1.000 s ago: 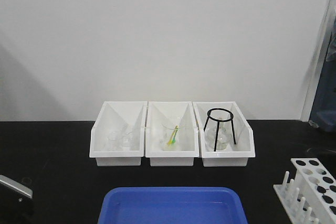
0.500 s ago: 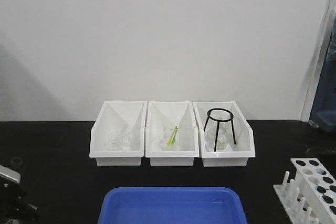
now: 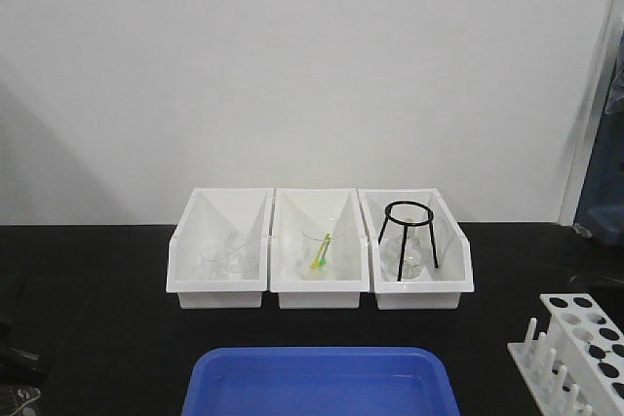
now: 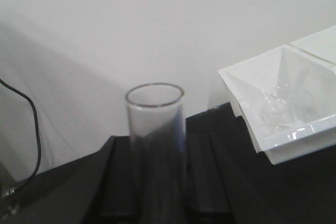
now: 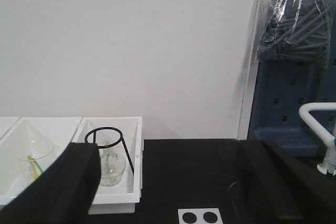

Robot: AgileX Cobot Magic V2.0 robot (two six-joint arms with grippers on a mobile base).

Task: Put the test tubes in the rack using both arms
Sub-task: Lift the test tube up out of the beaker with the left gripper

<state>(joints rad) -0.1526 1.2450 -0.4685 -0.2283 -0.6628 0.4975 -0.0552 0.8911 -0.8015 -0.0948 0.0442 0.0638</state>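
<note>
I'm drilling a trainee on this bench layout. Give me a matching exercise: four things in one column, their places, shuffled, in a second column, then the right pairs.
Things:
1. tripod
2. stick
3. rack
4. tube

Places:
A. in the middle bin
B. held in the left gripper
C. in the right bin
D. on the table, front right

Pairs: 1-C, 2-A, 3-D, 4-B.
</note>
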